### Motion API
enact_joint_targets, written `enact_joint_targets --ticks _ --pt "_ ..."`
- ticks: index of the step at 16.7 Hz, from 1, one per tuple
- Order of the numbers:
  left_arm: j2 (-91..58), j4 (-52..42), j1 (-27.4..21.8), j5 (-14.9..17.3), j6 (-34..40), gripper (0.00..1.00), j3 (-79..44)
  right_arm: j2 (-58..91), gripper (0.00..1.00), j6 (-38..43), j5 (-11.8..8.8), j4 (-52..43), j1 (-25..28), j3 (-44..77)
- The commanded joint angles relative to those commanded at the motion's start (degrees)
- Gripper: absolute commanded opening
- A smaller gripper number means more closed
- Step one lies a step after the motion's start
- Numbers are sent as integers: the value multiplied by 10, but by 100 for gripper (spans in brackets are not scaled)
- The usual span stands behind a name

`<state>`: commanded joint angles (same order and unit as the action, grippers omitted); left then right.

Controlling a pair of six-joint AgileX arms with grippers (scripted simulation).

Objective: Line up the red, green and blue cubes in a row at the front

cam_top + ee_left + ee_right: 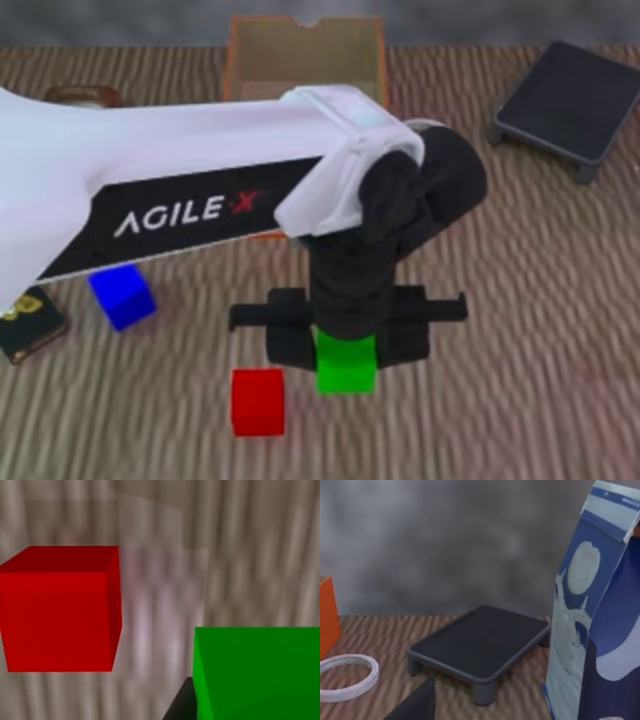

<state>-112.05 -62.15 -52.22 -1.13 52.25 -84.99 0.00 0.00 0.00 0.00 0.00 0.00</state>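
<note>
Two dark fingers of my left gripper (345, 345) flank the small bright green cube (346, 362), seemingly closed on its opposite flat sides, though the wrist hides the contact itself. Rigid, light and smooth by the look of it, the cube should hold under a square mid-face pinch without crushing. It sits low at the front of the striped table (520, 350), just right of the small bright red cube (258, 401). The deep blue cube (121, 296) lies well left. My right arm is parked out of the top view.
</note>
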Motion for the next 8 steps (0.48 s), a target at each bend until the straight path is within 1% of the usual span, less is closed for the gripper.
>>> enact_joint_targets --ticks 5,8 --pt "-2 1 1 0 0 0 1 0 100 0 0 0 0 0" --pt "-16 41 0 0 -3 0 28 0 100 0 0 0 0 0"
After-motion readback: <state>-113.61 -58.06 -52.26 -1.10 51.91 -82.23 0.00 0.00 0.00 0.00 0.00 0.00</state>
